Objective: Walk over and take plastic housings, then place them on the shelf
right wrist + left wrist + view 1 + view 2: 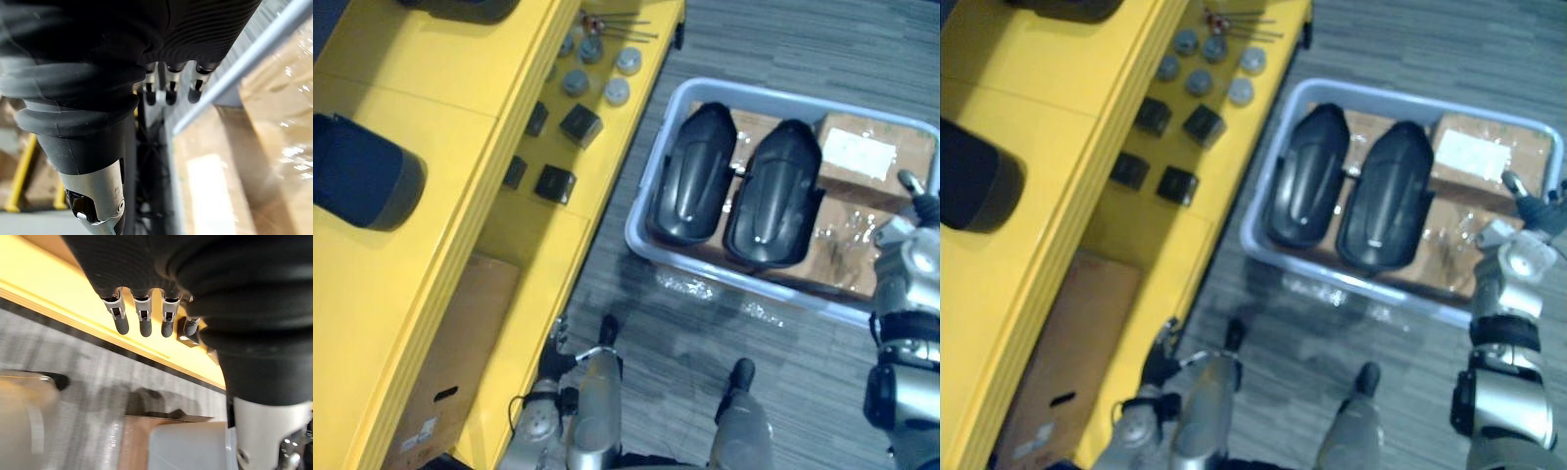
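Two black plastic housings lie side by side in a grey-blue bin (705, 267) on the floor, the left housing (690, 176) and the right housing (773, 196) resting on cardboard boxes. My right hand (915, 201) hangs over the bin's right end, apart from the housings; its fingers (168, 90) are relaxed and hold nothing. My left hand (553, 354) hangs low beside the front edge of the yellow shelf (431, 245), fingers (143, 320) straight and empty. Another dark rounded piece (362, 171) sits on the shelf's top at the left.
A lower level of the shelf holds small black boxes (579, 124) and several grey discs (576, 82). A flat cardboard box (460, 362) lies further down. Taped cardboard boxes (876, 152) fill the bin's right part. Grey carpet lies between shelf and bin.
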{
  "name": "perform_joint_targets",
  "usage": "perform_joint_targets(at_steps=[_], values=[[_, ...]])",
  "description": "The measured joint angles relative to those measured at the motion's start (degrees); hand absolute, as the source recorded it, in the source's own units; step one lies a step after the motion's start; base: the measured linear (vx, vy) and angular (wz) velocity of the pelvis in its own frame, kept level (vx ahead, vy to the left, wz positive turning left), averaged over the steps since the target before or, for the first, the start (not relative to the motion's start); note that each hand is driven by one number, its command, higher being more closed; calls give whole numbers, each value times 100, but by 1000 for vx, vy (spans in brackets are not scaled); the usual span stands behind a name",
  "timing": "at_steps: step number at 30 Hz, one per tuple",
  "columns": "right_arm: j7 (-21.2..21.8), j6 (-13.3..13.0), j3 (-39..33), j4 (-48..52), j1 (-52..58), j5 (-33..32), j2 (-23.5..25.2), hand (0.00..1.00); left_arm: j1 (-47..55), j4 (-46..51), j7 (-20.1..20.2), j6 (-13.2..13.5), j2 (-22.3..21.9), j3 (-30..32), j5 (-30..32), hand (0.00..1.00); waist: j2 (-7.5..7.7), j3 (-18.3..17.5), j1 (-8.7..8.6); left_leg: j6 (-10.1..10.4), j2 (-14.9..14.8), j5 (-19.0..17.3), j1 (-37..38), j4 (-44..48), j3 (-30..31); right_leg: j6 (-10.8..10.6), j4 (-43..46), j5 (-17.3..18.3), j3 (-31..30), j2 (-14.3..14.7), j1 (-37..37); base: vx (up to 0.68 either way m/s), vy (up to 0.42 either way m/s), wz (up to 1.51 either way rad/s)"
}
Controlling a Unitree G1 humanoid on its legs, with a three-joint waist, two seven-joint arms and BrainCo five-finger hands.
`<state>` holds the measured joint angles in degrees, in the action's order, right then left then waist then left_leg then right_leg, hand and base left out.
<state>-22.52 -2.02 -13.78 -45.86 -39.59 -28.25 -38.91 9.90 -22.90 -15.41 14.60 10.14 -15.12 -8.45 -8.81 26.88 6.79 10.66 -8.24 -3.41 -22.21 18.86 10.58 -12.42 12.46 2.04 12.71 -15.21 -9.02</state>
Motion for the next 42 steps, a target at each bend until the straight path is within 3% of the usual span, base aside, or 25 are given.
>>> perform_joint_targets(at_steps=[3,10,15,19,22,28,35,36,40,42], values=[[145,250,155,-2,-10,212,-119,0,1,-222,-6,29,-74,48,-13,0,1,1,38,1,2,-1,-4,31,13,-9,175,102,0,-23,-67,0,0,0],[621,376,441,9,-142,374,-142,0,-8,-529,-4,71,-213,98,-21,0,21,14,44,3,7,-3,-58,116,58,-8,309,156,15,-29,-114,-8,-3,1],[922,710,685,40,-165,570,-142,0,-18,-548,-5,184,-213,142,-32,0,74,48,44,4,31,-1,-123,160,149,-8,319,155,87,-30,-112,-16,0,6],[1118,780,832,39,-166,598,-141,0,-33,-609,-7,199,-220,142,-54,0,85,55,46,3,37,0,-124,153,150,-8,324,155,96,-39,-114,0,0,0],[1169,1093,835,20,-165,595,-127,0,-41,-719,-16,200,-232,140,-65,0,85,55,45,3,47,1,-124,150,150,-8,337,155,111,-54,-116,0,0,0],[1261,1457,952,-34,-117,554,96,0,-88,-768,-116,199,-323,139,-172,0,85,55,44,-7,58,10,-123,144,147,-12,360,159,116,-70,-125,0,0,0],[1118,1480,930,-228,-226,611,144,0,-133,-870,-209,204,-403,124,-269,0,84,54,64,-23,114,111,-125,62,155,-29,520,225,131,-151,-206,-25,-6,3],[1117,1487,931,-256,-246,674,145,100,-168,-913,-223,205,-403,121,-283,0,84,54,71,-22,131,121,-125,63,158,-23,576,248,132,-179,-229,-41,-2,6],[1122,1510,943,-406,-387,1021,144,100,-286,-1034,-263,215,-402,99,-302,0,81,54,89,-44,146,151,-183,53,167,-21,645,259,132,-202,-319,-41,-6,2],[1132,1663,948,-554,-451,1484,60,100,-296,-1043,-367,216,-405,90,-314,0,80,53,103,-49,182,153,-186,57,175,-36,712,297,136,-244,-339,-29,-5,5]])
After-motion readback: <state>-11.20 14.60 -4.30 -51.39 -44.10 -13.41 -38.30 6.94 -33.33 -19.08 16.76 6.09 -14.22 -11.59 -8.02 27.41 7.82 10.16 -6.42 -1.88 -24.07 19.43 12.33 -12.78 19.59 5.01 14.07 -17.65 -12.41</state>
